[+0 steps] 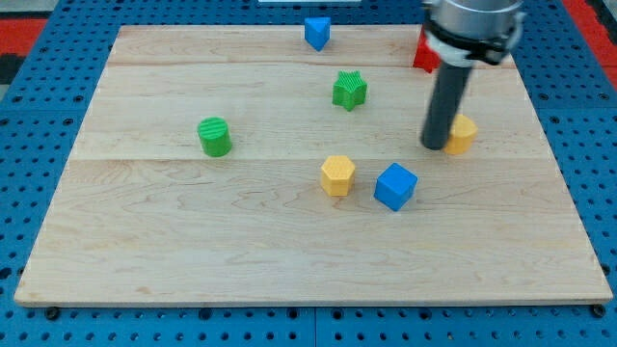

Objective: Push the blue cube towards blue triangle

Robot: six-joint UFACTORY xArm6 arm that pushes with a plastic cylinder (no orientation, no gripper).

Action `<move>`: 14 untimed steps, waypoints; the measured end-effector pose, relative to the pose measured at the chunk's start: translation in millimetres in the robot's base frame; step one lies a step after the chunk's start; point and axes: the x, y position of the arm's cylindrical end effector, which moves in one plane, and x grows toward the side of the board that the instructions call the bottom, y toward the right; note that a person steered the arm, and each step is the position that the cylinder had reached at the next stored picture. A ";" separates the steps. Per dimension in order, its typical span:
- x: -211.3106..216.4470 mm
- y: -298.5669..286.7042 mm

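We see our tip (436, 146) resting on the pale wooden desk (193, 241), just left of a yellow block (463, 133) whose shape we cannot make out, and up and to the right of the blue cube (395, 186). Our tool is a plain dark rod with nothing to open or close, and it holds nothing. The blue cube sits right of centre, a yellow hexagonal block (337, 175) near its left. Bare wood runs along the view's bottom and left. The blue triangle (317, 32) sits near the top edge; a green star block (349, 90) stands between it and the cube. A green cylinder (215, 136) stands well apart to the left. A red block (422, 53) shows partly behind the arm. Blue pegboard (39, 145) surrounds the desk.
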 end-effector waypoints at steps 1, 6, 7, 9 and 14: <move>16.9 38.8; 82.0 -50.6; 59.5 -66.2; 25.4 -86.5; -7.6 -213.2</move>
